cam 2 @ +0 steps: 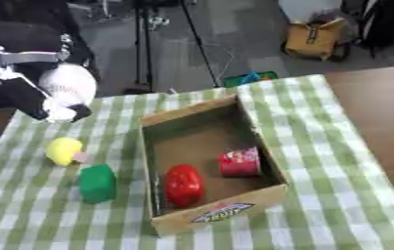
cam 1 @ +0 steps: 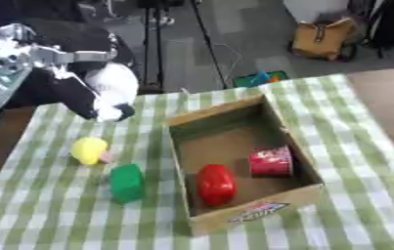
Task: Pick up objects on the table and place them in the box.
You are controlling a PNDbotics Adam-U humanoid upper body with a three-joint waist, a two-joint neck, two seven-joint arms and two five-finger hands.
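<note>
Left hand [cam 1: 106, 100] hangs above the far left part of the counter [cam 1: 354, 205], coming in from the upper left, and it appears to be curled round a white rounded object [cam 1: 114, 80]; how the fingers actually sit on it cannot be told, since the dark hand and the white shape blur together. No right hand shows in either view. On the green-and-white checked cloth [cam 1: 54, 205] a cardboard box [cam 1: 260, 210] stands open, and inside it lie a red rounded object [cam 1: 215, 183] near the front wall and a red can-like thing [cam 1: 271, 161] just beside it, toward the right wall. Two things are left outside: a yellow rounded object [cam 1: 89, 150] with a small pink bit at its side, and a green block-like object [cam 1: 126, 182] near it, both between the hand and the box's left wall. By my reading the white object is on its way to the box, with the yellow and green ones yet to go. The risk is the carry itself: the box's near-left wall stands tall, so a low path could knock the rim and shove the light box across the cloth, or the rounded white thing could slip out and roll off the counter's far edge, which lies close behind the hand
</note>
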